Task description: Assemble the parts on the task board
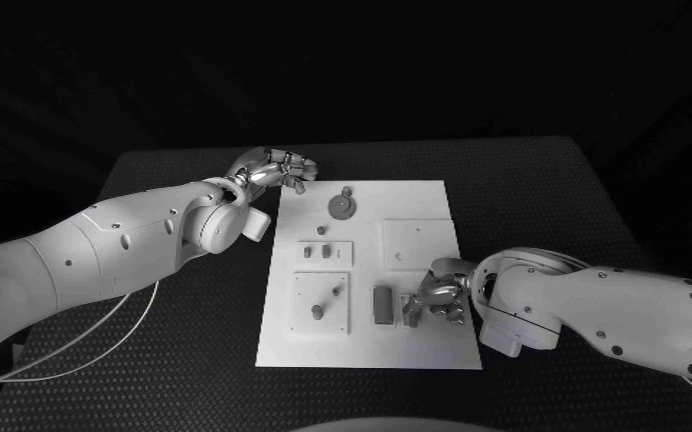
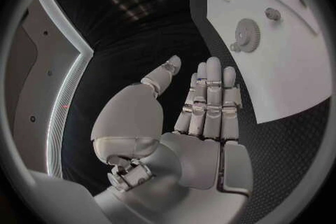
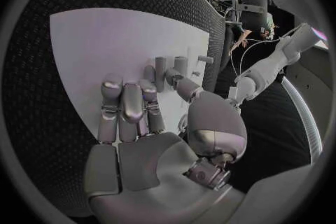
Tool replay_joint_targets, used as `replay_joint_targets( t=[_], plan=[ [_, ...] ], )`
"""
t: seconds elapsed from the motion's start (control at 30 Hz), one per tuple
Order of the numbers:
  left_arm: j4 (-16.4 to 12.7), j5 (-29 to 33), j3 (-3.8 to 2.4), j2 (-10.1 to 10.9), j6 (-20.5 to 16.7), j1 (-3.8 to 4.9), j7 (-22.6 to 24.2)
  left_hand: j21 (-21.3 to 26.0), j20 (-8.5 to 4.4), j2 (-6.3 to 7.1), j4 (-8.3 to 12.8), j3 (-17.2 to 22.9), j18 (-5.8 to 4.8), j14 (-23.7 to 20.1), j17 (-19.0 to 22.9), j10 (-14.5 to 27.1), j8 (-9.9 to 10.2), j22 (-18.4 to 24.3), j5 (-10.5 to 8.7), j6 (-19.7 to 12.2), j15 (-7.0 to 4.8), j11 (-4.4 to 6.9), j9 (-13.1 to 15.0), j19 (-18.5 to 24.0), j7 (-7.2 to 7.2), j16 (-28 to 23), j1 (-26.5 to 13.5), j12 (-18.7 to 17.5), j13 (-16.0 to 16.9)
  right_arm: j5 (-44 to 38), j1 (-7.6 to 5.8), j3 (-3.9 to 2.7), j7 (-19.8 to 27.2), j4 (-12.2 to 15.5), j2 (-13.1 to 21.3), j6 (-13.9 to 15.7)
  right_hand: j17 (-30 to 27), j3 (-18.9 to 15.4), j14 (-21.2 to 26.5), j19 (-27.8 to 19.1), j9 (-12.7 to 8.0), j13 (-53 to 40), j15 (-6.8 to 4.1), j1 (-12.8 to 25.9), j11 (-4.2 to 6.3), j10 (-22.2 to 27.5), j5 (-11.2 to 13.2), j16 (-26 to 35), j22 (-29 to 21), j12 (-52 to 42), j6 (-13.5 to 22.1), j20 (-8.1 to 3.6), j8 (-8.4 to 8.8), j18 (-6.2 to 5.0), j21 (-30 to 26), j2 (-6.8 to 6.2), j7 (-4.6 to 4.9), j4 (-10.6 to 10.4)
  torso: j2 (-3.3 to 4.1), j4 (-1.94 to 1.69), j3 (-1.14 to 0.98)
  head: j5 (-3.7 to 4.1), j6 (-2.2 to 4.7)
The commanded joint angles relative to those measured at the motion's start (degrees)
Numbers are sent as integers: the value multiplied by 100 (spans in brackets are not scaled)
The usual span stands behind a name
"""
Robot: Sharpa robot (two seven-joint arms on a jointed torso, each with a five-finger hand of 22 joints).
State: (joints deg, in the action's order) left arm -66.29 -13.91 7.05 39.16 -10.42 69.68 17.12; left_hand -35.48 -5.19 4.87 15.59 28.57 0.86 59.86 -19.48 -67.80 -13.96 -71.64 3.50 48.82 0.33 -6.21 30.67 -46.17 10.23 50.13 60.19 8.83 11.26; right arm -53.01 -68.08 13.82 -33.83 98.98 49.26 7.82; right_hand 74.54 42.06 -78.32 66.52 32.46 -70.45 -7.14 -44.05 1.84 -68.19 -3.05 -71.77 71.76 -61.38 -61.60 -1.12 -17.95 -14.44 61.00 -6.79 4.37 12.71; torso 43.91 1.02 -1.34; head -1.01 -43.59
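The task board (image 1: 418,252) lies flat in the middle of the black surface (image 1: 562,192). On it are a gear-shaped part (image 1: 342,205) near the far end, a small plate with two slots (image 1: 325,252), a blank square plate (image 1: 418,231), a lower square plate carrying a peg (image 1: 320,302), and an oblong part (image 1: 382,304) lying on the near half.

The left robot hand (image 1: 274,170) hovers over the surface just beside the board's far left corner. The left wrist view shows its fingers (image 2: 209,102) straight and together, thumb apart, holding nothing.

The right robot hand (image 1: 440,294) hovers over the board's near right area, just beside the oblong part. In the right wrist view its fingers (image 3: 129,106) reach toward a row of small upright parts (image 3: 171,67), the thumb near one of them. Whether a part is pinched cannot be told; the contact point is hidden.

Judgement: the step in hand is picking up a small part with the right robot hand. The next move calls for a secure pinch, a clean lift, and alignment over the matching socket. Risk: knocking over neighbouring pieces.
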Motion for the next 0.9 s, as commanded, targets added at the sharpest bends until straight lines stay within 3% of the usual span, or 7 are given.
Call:
replay_joint_targets(
  t=[0.03,0.9],
  plan=[
    [-12,24,-3,-5,91,4,22,34,4,-10,-41,3,63,-5,-11,47,-24,-10,-6,-45,18,-7,-9,-23,14,-31,-49,-7,-6,-143,6,-1,114,5,-32,-13,6,20,-26,14,10,-9,-19,17,1,-39,28,-32,-6,-21,-9,-35,5,-56,28,-23,1,24,-2,-1,4,-6,-3],
    [-9,24,-3,-2,99,4,8,40,4,-13,-40,5,64,-6,-19,52,-26,-16,-7,-48,18,-8,-10,-21,14,-36,-50,-8,-7,-499,5,-2,160,-13,-112,-48,2,21,-19,13,12,-7,-23,-9,1,-29,29,-25,-12,-9,-2,-48,6,-56,30,-45,3,65,-2,1,5,-23,-3]
  ],
)
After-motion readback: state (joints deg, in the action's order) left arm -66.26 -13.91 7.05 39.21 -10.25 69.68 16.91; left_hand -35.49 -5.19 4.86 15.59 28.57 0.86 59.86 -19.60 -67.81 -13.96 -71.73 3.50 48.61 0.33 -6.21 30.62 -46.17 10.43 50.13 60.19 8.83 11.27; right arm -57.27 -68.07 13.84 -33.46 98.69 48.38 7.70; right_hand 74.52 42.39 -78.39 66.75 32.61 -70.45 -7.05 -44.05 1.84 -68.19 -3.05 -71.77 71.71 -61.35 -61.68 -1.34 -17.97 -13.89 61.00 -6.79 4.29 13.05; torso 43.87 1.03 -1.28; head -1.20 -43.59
